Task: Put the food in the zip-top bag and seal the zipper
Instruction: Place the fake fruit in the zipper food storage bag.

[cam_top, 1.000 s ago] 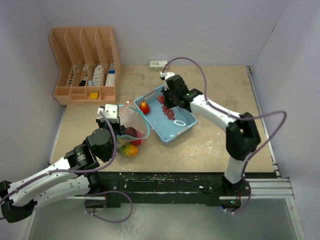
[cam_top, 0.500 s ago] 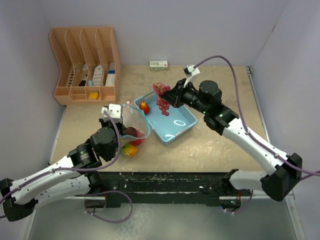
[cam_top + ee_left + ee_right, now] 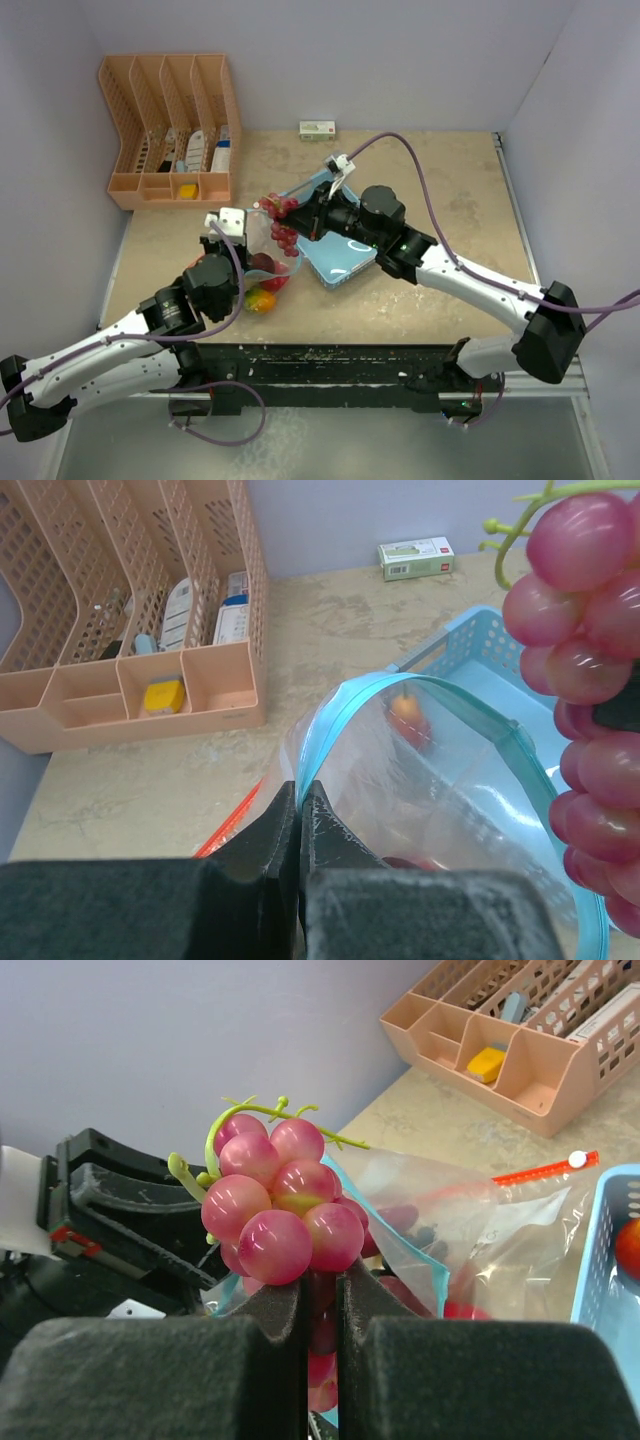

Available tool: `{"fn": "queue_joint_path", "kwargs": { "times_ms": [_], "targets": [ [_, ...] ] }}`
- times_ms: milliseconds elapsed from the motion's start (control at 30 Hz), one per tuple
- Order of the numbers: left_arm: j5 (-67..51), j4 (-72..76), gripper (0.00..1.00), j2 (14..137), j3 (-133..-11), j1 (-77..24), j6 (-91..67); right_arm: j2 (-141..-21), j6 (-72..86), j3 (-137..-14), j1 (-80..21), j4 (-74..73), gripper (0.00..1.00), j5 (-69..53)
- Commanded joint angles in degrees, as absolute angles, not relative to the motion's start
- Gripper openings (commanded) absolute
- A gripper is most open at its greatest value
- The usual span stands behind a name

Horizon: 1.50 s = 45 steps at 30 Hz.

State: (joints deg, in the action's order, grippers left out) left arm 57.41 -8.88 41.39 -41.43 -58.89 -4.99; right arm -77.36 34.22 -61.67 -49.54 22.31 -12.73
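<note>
So the left fingers (image 3: 306,806) were pressed together on the blue zip rim of the bag (image 3: 430,750), holding its mouth up, just left of centre in the top view. The right fingers (image 3: 343,1295) pinched the upper part of the pink grapes (image 3: 280,1200), which hung right over that open mouth, off the surface. A blue basket (image 3: 352,260) sat just right of them, and the rack (image 3: 170,130) was in the upper left. A mango (image 3: 260,298) lay at the bag's lower end.
</note>
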Motion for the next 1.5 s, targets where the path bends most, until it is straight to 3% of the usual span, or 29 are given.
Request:
{"fn": "queue_joint_path", "kwargs": {
  "times_ms": [0,433,733,967,1267,1467],
  "targets": [
    [57.75,-6.32,0.0,40.72,-43.75,-58.69,-5.4,-78.52,36.74,-60.97,-49.49,29.26,0.0,-12.16],
    [57.15,-5.23,0.0,41.74,-43.78,-58.71,-5.01,-86.51,36.14,-64.3,-52.39,27.45,0.02,-12.94],
    [56.6,-4.57,0.0,42.46,-43.85,-58.7,-4.99,-91.82,31.25,-73.13,-55.63,14.28,0.29,-6.81],
    [56.69,-5.01,0.0,41.73,-43.86,-58.68,-4.71,-92.09,29.81,-74.67,-56.15,9.16,0.76,-3.8],
    [57.08,-4.44,0.0,42.62,-43.68,-58.66,-4.72,-83.01,28.64,-72.71,-56.21,5.63,0.83,0.02],
    [57.47,-5.1,0.0,42.02,-44.13,-58.64,-4.92,-77.37,29.5,-71.99,-55.04,0.55,0.85,10.15]
  ]
}}
